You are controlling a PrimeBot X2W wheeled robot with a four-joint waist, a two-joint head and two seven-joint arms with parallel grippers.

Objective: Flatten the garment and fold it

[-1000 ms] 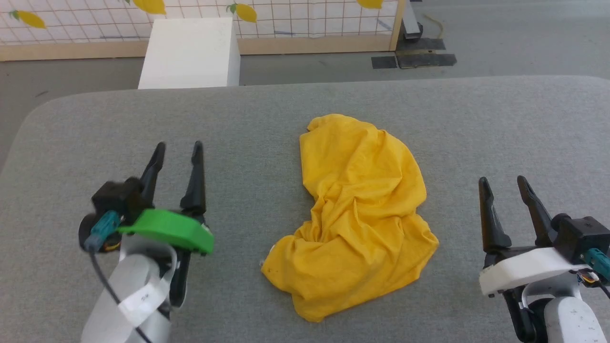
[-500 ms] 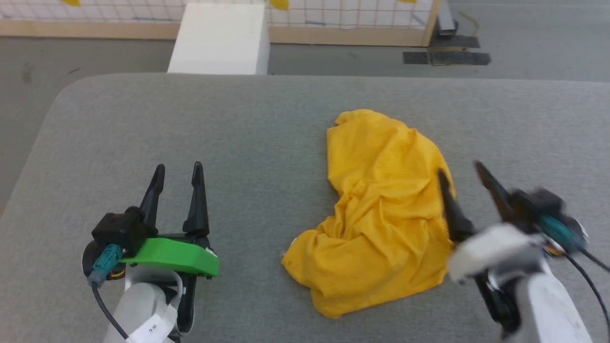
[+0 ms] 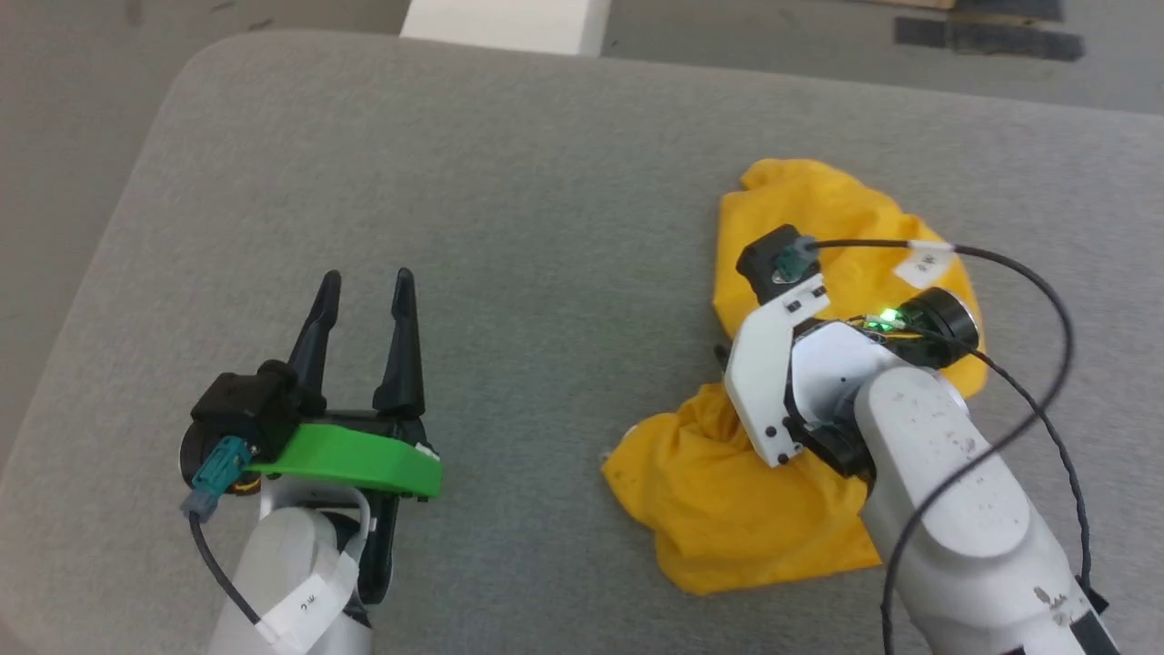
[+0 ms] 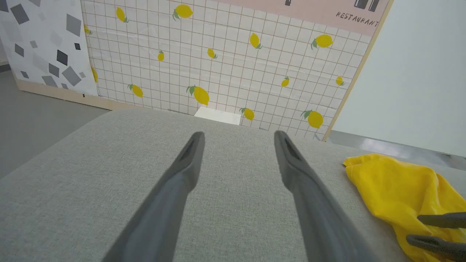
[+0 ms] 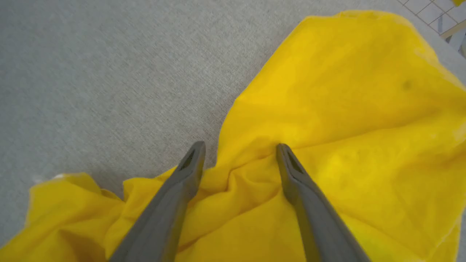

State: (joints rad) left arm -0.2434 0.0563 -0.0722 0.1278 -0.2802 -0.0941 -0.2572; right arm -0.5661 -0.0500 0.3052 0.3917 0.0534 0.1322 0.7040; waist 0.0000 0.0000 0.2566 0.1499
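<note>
Since a second ago, the right gripper has been swung in from the bare cloth at the right of the garment and is now held over it, while the head camera has been tipped downward, so the scene sits differently in that view. A crumpled mustard-yellow garment is seen lying on a grey fabric-covered table, toward its right side, set back from the far edge and well apart from the rounded far-left corner. In the right wrist view the right jaws are seen spread wide, with nothing clamped: one fingertip is placed just beside the garment's left edge, over bare grey cloth, and the other over a yellow fold. Whether the tips are pressed onto the cloth cannot be told. In the head view these fingers are hidden under the white wrist, from which a black cable is looped. The left gripper is held above bare table near the left edge, well apart from the garment, its jaws open and empty. A white box is seen beyond the far edge, and a lemon-printed tiled panel behind it.
</note>
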